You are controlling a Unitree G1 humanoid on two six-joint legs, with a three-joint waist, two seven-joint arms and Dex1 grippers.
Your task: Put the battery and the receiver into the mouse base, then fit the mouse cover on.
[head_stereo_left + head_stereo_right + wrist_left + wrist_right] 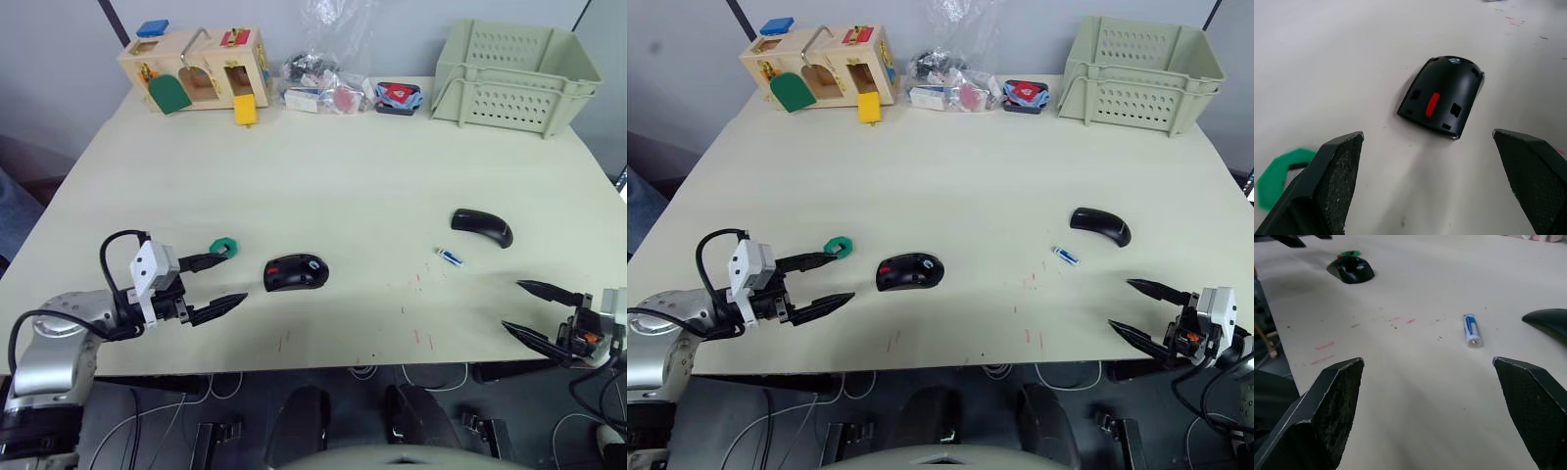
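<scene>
1. Left eye view: we see the mouse base [295, 272] on the table [323, 166] near its front edge, just off the left gripper [224, 278], fingers spread wide, nothing held.
2. A green piece [224, 247] sits at the left gripper's far fingertip.
3. The battery [451, 257] lies flat right of centre, the mouse cover [482, 226] just beyond it; they are apart.
4. The right gripper [523, 308] hangs at the table's front right edge, fingers apart, empty.
5. Right wrist view: the battery [1472, 330] lies ahead, between its fingers [1327, 406].
</scene>
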